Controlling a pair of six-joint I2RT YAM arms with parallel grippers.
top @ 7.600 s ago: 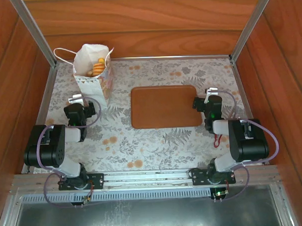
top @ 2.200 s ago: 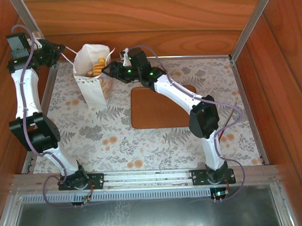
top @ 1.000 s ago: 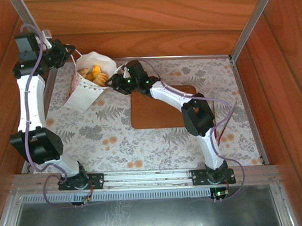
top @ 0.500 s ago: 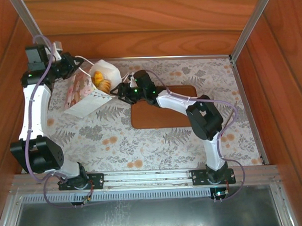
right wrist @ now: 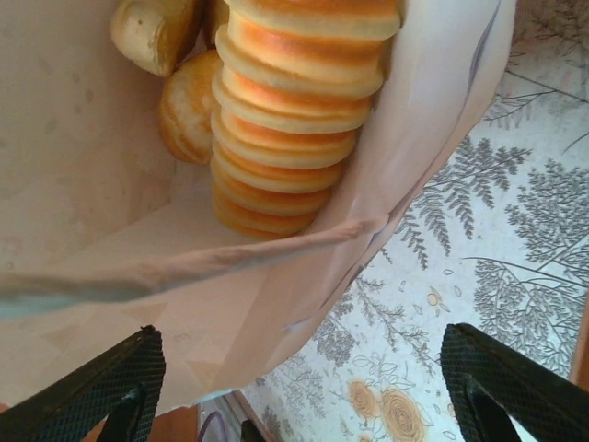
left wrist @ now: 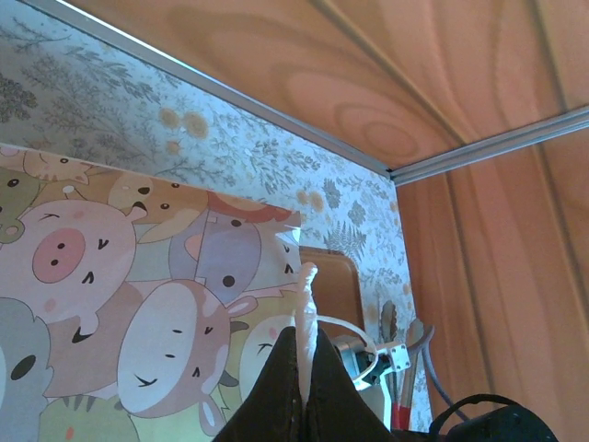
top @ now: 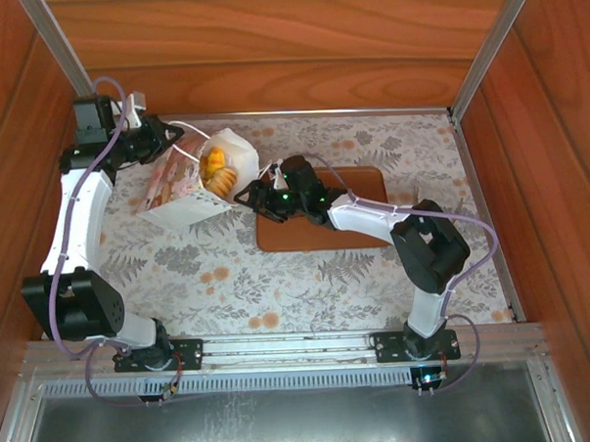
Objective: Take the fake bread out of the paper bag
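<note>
The paper bag (top: 179, 190) lies tipped over at the back left, its mouth facing right. Its side (left wrist: 138, 304) shows pastel cartoon animals. Fake bread (top: 217, 170) sits in the mouth: a ridged golden loaf (right wrist: 294, 110) and a round roll (right wrist: 187, 106) lie against the inner wall. My left gripper (top: 170, 138) is shut on the bag's white cord handle (left wrist: 307, 295), holding it up from behind. My right gripper (top: 249, 195) stands open just in front of the bag's mouth, its black fingertips (right wrist: 103, 389) wide apart on either side of the lower paper lip, nothing between them.
A flat brown tray (top: 310, 235) lies mid-table, right of the bag, under my right forearm. Wooden walls and aluminium rails close in the back and sides. The floral mat (top: 278, 280) toward the front carries nothing.
The left gripper has pulled the handle right and nearer, tipping the bag further so its mouth faces the tray. The right gripper has backed toward the tray, and its jaws have narrowed a little.
</note>
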